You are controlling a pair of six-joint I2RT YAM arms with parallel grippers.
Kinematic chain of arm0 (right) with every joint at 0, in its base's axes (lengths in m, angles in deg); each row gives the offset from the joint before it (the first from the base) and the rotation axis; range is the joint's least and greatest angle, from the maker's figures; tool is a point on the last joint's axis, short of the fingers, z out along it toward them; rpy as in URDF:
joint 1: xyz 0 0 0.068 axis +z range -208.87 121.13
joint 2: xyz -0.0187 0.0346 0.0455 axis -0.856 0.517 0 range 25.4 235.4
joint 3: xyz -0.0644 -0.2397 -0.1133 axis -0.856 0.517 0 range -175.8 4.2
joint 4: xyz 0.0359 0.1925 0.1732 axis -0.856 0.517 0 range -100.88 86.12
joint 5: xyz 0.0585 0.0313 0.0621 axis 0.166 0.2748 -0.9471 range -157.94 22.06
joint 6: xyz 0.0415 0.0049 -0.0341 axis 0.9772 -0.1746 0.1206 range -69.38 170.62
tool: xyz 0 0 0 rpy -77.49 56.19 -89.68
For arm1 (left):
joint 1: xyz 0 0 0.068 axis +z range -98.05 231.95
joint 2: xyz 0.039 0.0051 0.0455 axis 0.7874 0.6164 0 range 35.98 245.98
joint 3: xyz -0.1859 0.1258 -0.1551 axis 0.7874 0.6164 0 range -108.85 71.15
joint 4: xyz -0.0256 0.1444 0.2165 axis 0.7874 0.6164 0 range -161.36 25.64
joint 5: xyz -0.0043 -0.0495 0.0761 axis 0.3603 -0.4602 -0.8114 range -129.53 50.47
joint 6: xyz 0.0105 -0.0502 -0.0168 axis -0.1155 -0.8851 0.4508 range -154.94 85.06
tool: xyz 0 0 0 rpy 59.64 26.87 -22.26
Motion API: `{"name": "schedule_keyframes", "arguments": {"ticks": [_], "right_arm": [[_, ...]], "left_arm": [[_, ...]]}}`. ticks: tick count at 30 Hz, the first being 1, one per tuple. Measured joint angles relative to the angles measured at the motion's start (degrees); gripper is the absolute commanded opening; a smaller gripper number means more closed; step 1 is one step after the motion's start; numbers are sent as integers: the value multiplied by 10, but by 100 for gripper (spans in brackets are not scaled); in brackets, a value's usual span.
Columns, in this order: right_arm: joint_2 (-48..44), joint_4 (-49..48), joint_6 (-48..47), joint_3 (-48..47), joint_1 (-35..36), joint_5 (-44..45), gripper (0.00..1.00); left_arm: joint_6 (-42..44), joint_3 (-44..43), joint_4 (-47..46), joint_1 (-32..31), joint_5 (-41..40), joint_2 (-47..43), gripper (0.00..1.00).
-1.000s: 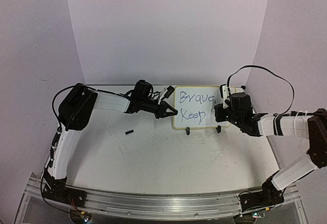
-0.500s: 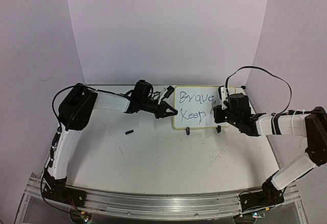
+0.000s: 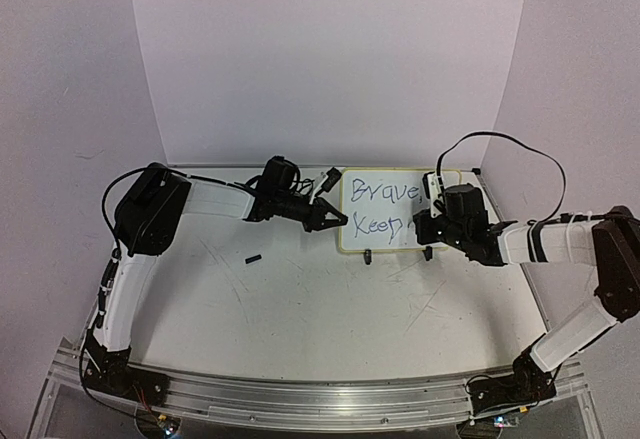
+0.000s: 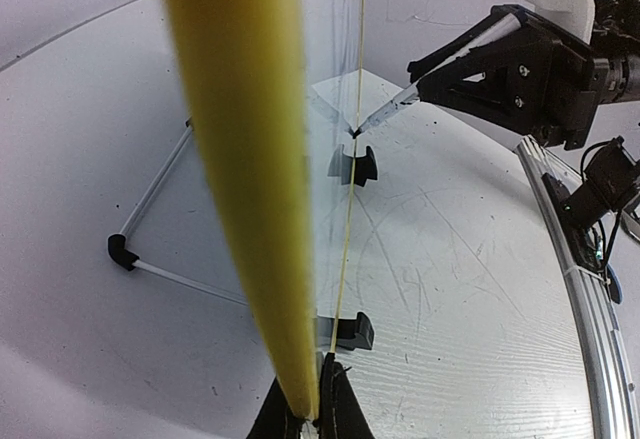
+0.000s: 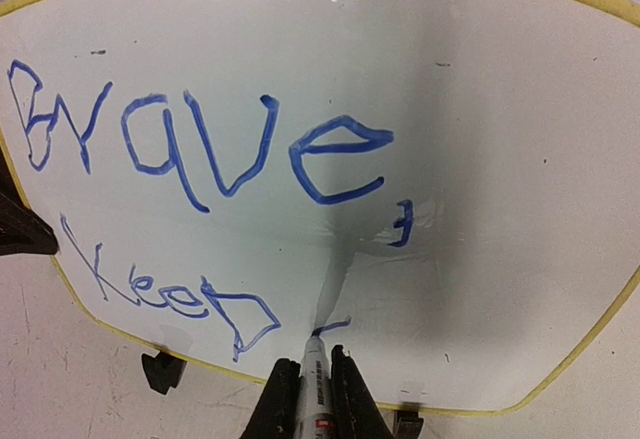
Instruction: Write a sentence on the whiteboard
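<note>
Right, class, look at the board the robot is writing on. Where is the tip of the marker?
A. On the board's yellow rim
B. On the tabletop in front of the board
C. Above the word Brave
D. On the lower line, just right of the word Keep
D: in the right wrist view the marker points its tip at the whiteboard beside a short blue stroke just right of Keep, below Brave.

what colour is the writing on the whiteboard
Blue handwriting on the small yellow-rimmed whiteboard; clearest in the right wrist view.
</note>
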Motion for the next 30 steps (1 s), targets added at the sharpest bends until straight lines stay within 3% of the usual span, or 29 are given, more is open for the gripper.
{"name": "schedule_keyframes", "arguments": {"ticks": [30], "right_arm": [[-6, 30, 5, -1, 0, 43, 0]], "left_arm": [[1, -3, 2, 0, 0, 0, 0]]}}
